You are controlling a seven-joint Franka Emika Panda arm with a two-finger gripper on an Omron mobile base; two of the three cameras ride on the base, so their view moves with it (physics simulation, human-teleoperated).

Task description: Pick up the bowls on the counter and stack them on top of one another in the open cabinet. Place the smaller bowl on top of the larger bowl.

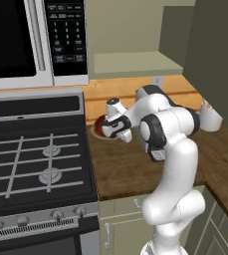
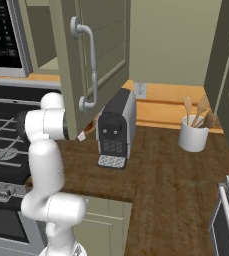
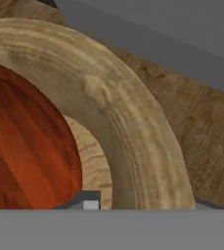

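A dark wood-grain counter (image 1: 120,164) runs beside a black gas stove (image 1: 31,159), with a lighter plank backsplash (image 1: 115,89) behind it and a microwave (image 1: 33,40) hung above the stove. To the right of the microwave an open wall cabinet (image 1: 135,63) shows a flat, pale shelf. The cabinet door (image 2: 93,60) swings out toward the right base camera and hides much of the counter behind it.

The white arm reaches forward and down over the counter, and the gripper (image 1: 116,130) hangs low, just past the stove's right edge. Right under the jaws sit both bowls. From the hand camera the larger bowl (image 3: 128,122) lies directly ahead of the fingertips, its thick tan rim curving across the view, and the smaller bowl (image 3: 25,146) rests inside it, its glossy red-brown surface just to the left of the one fingertip (image 3: 86,200) that shows. That tip sits close over the inner wall of the tan bowl; whether it touches cannot be told. Only that one tip is visible, so I cannot tell whether the jaws are spread or closed.

Well off to the right of the jaws stand a black coffee machine (image 2: 116,130) and, farther still, a white cup of wooden utensils (image 2: 195,131).
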